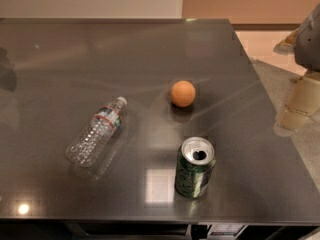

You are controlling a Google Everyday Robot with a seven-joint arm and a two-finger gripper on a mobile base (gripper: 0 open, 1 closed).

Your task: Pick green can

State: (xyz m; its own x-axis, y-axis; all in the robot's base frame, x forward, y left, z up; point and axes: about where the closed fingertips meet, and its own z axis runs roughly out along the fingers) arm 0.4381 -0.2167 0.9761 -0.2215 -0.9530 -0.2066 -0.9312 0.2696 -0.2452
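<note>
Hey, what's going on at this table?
The robot is after the dark green aluminium drink can, which stands upright and untouched near the front edge of the dark grey table. Its gripper hangs off to the right, past the tabletop. A clear plastic water bottle lies on its side at left; a round orange object sits behind the can.

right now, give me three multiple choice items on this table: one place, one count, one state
1. Where is the green can relative to the orange ball? A nearer the front edge B behind it C on top
2. How many things are on the table? A two B three C five
3. The water bottle is: A upright B on its side C on the can

1 A, the can is nearest the front; 2 B, can, ball, bottle; 3 B, it lies flat. The gripper is past the table's right edge, touching nothing.
</note>
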